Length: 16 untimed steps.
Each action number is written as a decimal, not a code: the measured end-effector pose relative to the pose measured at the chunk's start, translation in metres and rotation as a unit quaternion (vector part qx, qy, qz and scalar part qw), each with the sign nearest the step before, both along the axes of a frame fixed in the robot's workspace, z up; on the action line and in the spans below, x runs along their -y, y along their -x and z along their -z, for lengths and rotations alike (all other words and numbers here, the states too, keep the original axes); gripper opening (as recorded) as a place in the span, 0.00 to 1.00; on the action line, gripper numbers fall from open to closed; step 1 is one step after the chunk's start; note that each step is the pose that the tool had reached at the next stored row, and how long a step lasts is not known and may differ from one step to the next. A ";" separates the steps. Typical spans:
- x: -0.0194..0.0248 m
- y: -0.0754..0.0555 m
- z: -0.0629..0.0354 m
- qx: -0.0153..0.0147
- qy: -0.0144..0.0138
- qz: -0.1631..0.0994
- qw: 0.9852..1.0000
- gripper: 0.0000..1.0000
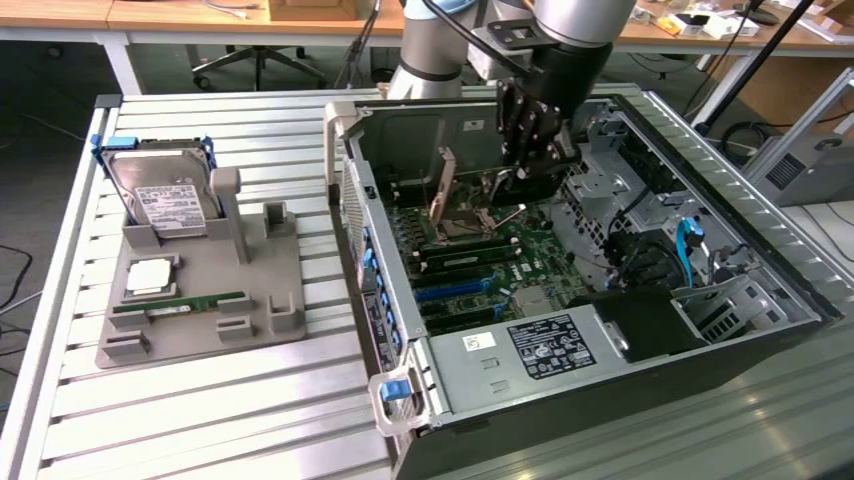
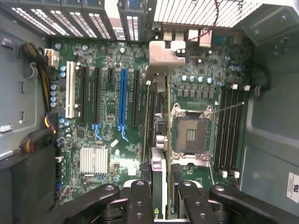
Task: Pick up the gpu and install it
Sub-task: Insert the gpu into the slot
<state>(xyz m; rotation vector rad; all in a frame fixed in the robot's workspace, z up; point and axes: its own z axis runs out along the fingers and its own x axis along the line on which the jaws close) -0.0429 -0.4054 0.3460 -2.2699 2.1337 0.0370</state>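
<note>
One arm reaches down into the open computer case (image 1: 747, 300), and its tool (image 1: 534, 165) is closed on the gpu (image 2: 161, 121), which it holds edge-on above the motherboard (image 2: 107, 140). In the wrist view the card runs as a thin dark strip from between the tool's fingers (image 2: 140, 200) up to its silvery metal bracket (image 2: 164, 58), which sits near the rear wall of the case. The card hangs just beside the empty CPU socket (image 2: 191, 135), between that socket and the blue expansion slot (image 2: 123, 100); whether its lower edge touches a slot cannot be told. Beyond the socket from the card lie the black RAM slots (image 2: 231, 130). Outside the case, towards the exterior view's left, a grey holder (image 1: 200, 300) stands on the slatted worktop (image 1: 200, 420), carrying a hard drive (image 1: 160, 195) in a blue frame and a green RAM stick (image 1: 180, 302).
</note>
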 end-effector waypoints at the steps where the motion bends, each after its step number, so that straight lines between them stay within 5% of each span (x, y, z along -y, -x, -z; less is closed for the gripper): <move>1: 0.0000 0.000 0.0002 -0.006 0.000 0.000 1.000 0.27; 3: 0.0000 0.000 0.0001 -0.009 0.000 0.000 1.000 0.27; 16: 0.0004 0.000 0.0016 -0.009 0.000 0.011 1.000 0.27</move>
